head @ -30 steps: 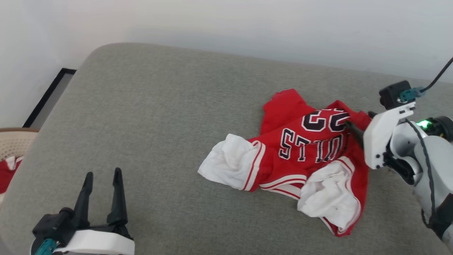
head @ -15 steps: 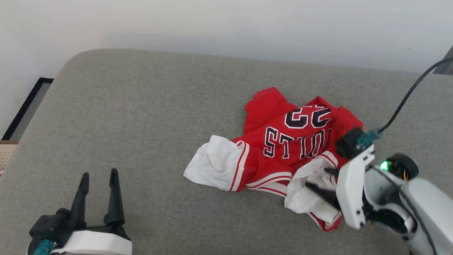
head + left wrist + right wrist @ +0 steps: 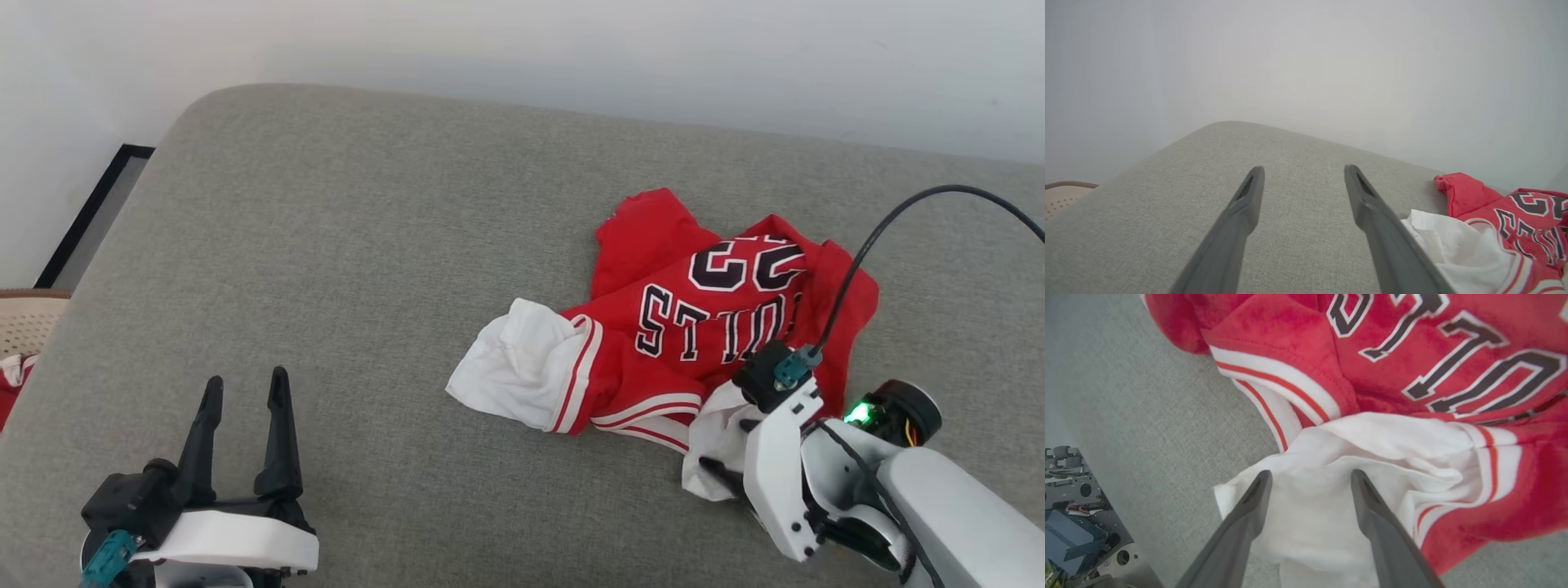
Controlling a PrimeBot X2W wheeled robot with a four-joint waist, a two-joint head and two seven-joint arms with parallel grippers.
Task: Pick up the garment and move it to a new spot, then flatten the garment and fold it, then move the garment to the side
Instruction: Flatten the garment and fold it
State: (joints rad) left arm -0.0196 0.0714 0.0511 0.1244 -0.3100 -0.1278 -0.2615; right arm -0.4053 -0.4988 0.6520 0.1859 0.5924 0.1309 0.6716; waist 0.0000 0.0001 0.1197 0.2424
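Grey cushion [image 3: 326,269] bearing the garment [image 3: 694,327], crumpled right of centre. Left gripper [image 3: 246,377] stands wide open and empty, well apart from it. Right gripper [image 3: 1309,475], jaws spread and gripping nothing, straddles a white sleeve [image 3: 1331,522]. Risk: pinching only one loose sleeve layer may let the garment slip free or trail bunched when lifted.

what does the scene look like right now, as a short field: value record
surface: grey cushion
garment: red T-shirt, crumpled, print facing up, lying on the cushion's right part
white sleeves: one spread to the left, one bunched at the near edge
right gripper: jaws open over the near sleeve, nothing gripped
left gripper: jaws open, apart from the garment, over bare cushion
task state: garment not yet lifted, flattened or folded
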